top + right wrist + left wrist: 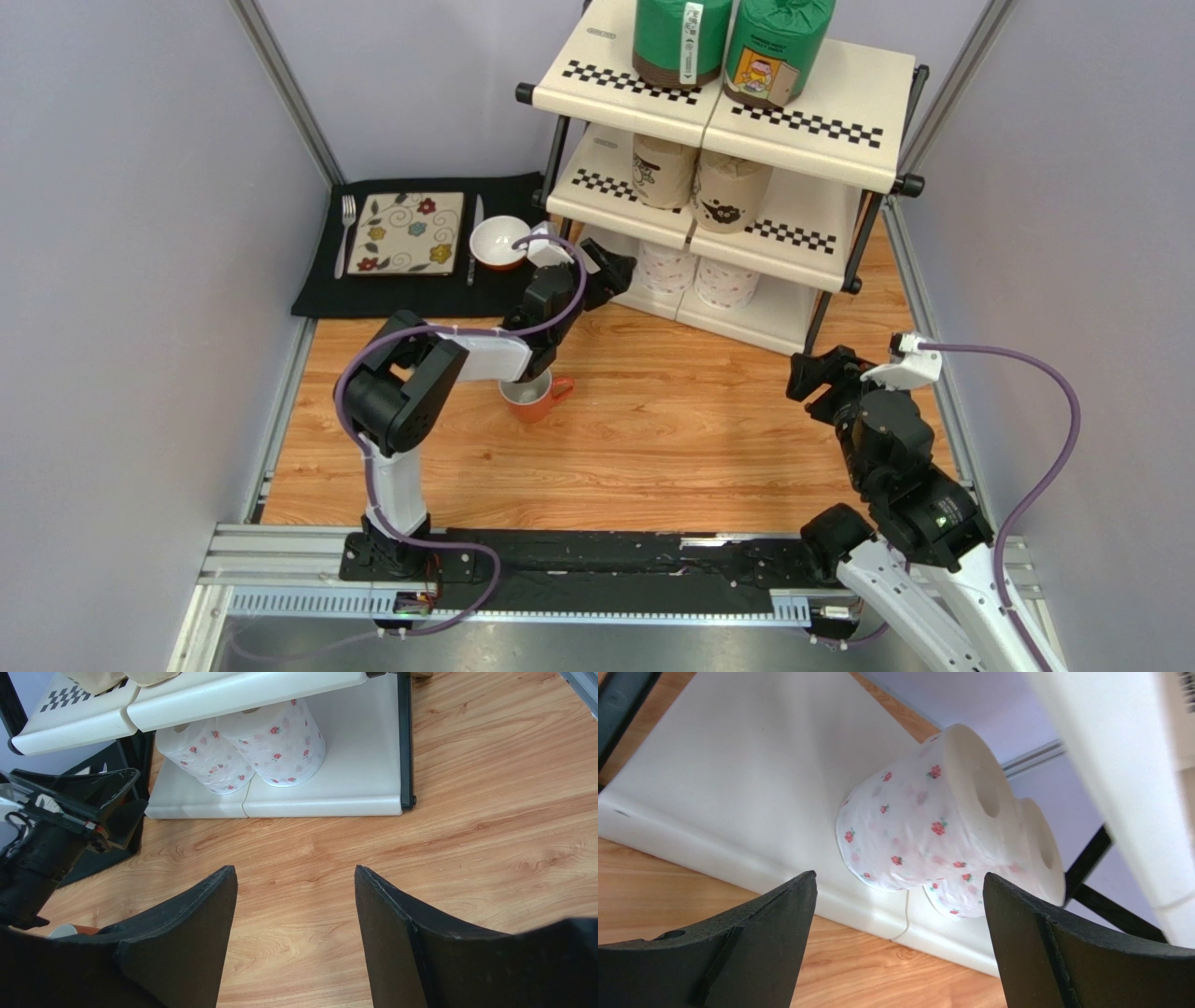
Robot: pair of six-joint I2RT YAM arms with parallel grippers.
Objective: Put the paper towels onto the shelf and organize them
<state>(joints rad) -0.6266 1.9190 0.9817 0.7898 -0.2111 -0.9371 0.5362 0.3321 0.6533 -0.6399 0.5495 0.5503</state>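
Start at the near edge of the table (673,448). Your right gripper (802,378) hangs over the wood toward the right edge, its fingers (189,938) spread wide with nothing between them. Farther in, left of the middle, an orange-and-white mug (529,396) stands upright under your left arm. The arm covers part of its mouth, so you cannot tell what is in it.

Beyond the mug, your left gripper (610,266) points at the lowest tier of the shelf (828,105). Its jaws are parted and empty, near the rolls but not touching them.

The shelf stands toward the far right corner, and all six paper towels are on it:
- **Bottom tier:** the two flower-printed white rolls (913,833) sit touching, side by side.
- **Middle tier:** the two tan rolls (662,168) sit side by side.
- **Top tier:** the two green rolls (680,35) stand upright, side by side.

At the far left corner lies a black placemat (316,287). On it, from left to right, are a fork (345,231), a patterned square plate (407,233), a knife (474,238) and a small white bowl (498,241).
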